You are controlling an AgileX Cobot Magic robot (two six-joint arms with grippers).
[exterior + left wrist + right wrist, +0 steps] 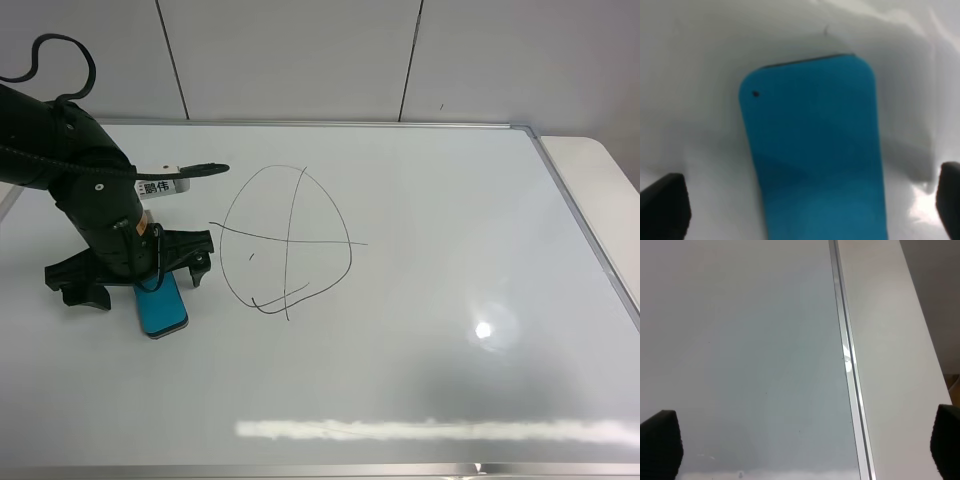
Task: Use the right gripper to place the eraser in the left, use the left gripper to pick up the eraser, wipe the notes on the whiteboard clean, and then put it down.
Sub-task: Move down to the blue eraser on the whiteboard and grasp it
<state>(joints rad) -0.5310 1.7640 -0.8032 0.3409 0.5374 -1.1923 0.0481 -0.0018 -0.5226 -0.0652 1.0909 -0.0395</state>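
Whiteboard (450, 200) surface, teal eraser (163, 310) flat under left end effector (142, 283) — jaws wide apart, gripping nothing.

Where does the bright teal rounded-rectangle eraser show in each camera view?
Exterior high: teal eraser at left, beside the black marker notes.
Left wrist: eraser fills the centre.
Right wrist: not in it.
Shared landmark: the glossy white whiteboard, in all three.
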